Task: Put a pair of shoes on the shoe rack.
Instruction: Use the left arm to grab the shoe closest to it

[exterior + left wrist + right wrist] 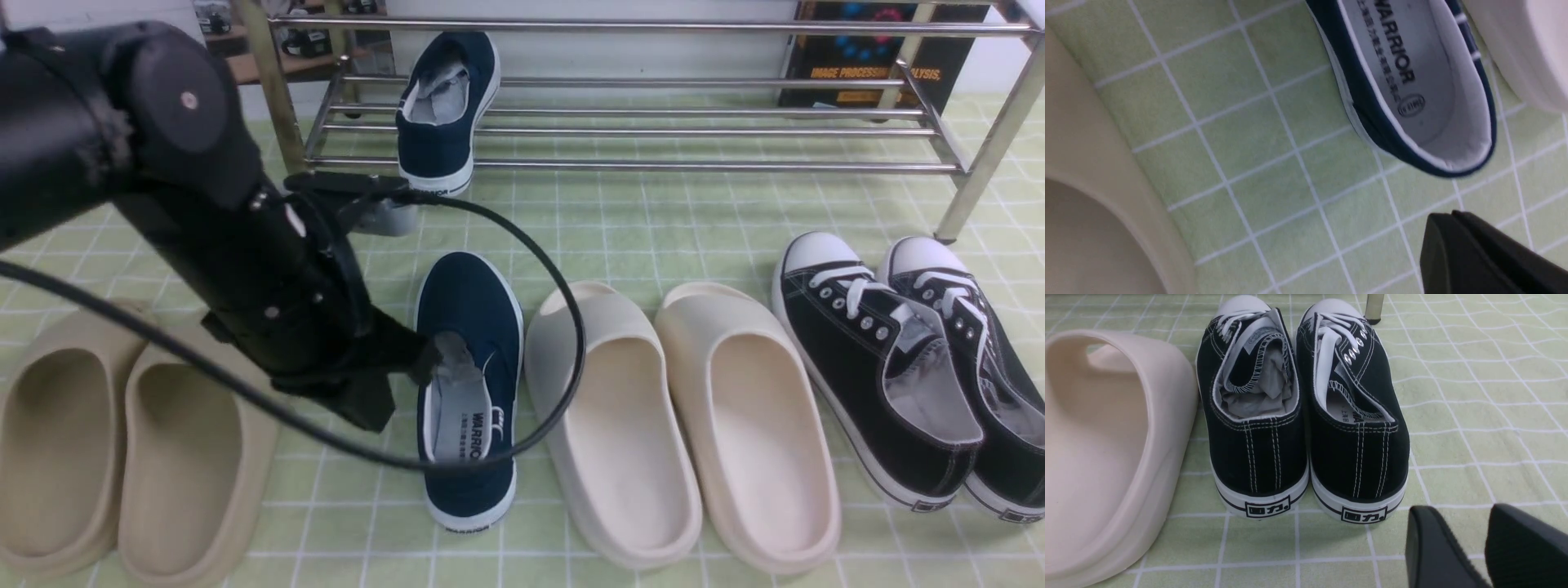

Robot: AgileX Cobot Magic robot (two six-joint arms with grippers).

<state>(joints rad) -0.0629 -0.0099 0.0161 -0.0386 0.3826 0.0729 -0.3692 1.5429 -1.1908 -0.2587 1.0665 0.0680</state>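
Your left claw (1451,218): black fingers pressed together, nothing between them. It hangs low over the pale green checked cloth (653,237), just left of the near navy-blue canvas slip-on sneaker with white rubber sole (469,310). In the left wrist view the tip stands apart from that sneaker's heel. From the front you cannot tell whether it touches the collar.

That sneaker lies flat on the cloth, toe pointing far, "WARRIOR" on the insole. You find it between the beige foam slides (196,465) on the left and the cream foam slides (620,425) on the right, just beside the closer cream one.

The second navy-blue slip-on sneaker (445,114) is on the shiny metal shoe rack of long silver bars (694,131): left end, lower tier, toe far, heel past the front bar.

The black lace-up sneakers with white toe caps (882,359) sit side by side at the right of the cloth.

Your right claw (1470,516): fingers apart, empty, low over the cloth near the black pair's heels.
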